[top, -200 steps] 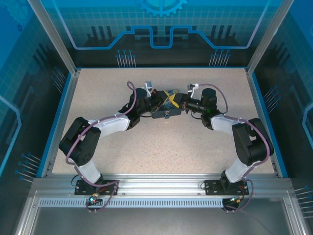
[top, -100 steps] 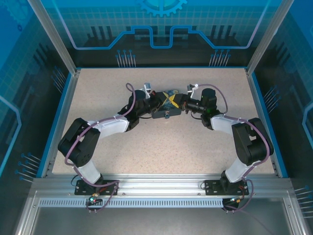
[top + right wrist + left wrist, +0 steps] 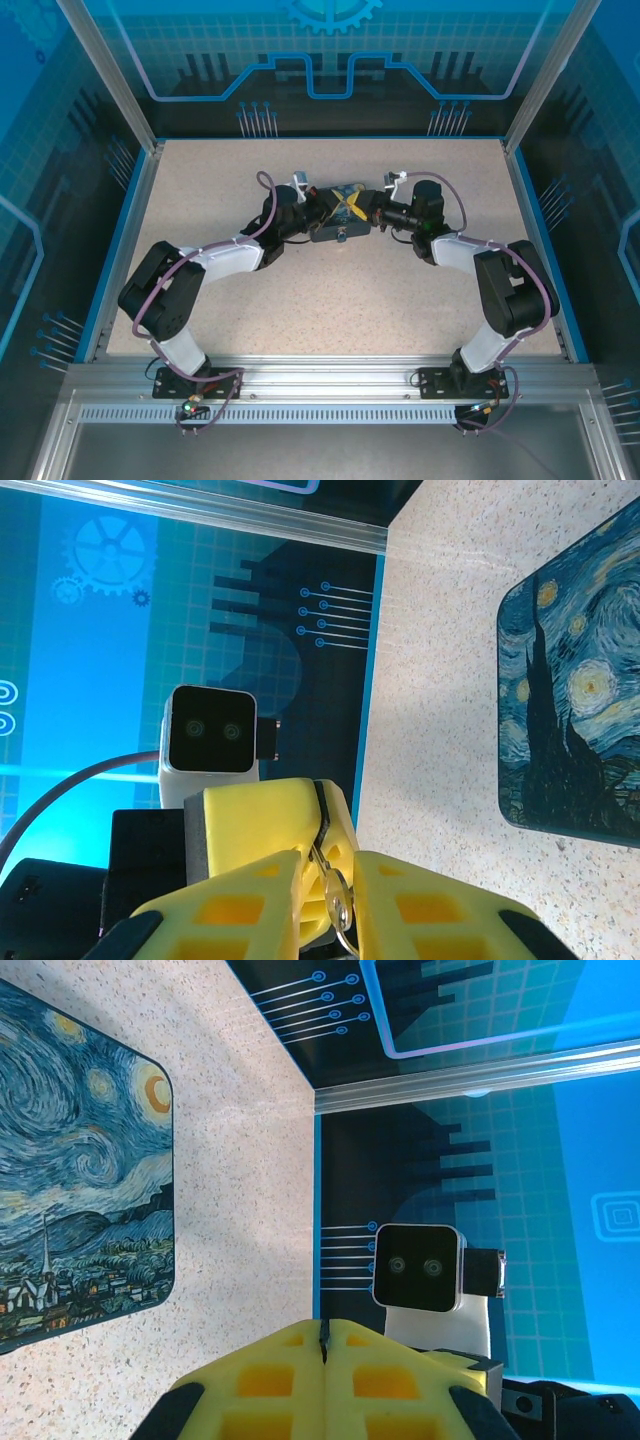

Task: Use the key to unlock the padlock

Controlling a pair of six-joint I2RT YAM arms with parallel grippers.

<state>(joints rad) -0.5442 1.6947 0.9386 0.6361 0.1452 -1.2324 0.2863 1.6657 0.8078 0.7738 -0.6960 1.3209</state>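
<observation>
- From above, your padlock (image 3: 341,236) is a speck at the near side of the box (image 3: 325,233); its shackle can't be read.
- The key (image 3: 338,905) in your right hand (image 3: 335,880) runs off the bottom edge, blade unseen.
- Both wrist views cut the box at the frame edge.

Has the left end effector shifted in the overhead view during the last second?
Yes. The left end effector edged slightly left, away from the unmoved Starry Night box.

left end effector (image 3: 324,1336) closed, near the starry night box (image 3: 80,1160) lying on the speckled table (image 3: 250,1170).
</observation>
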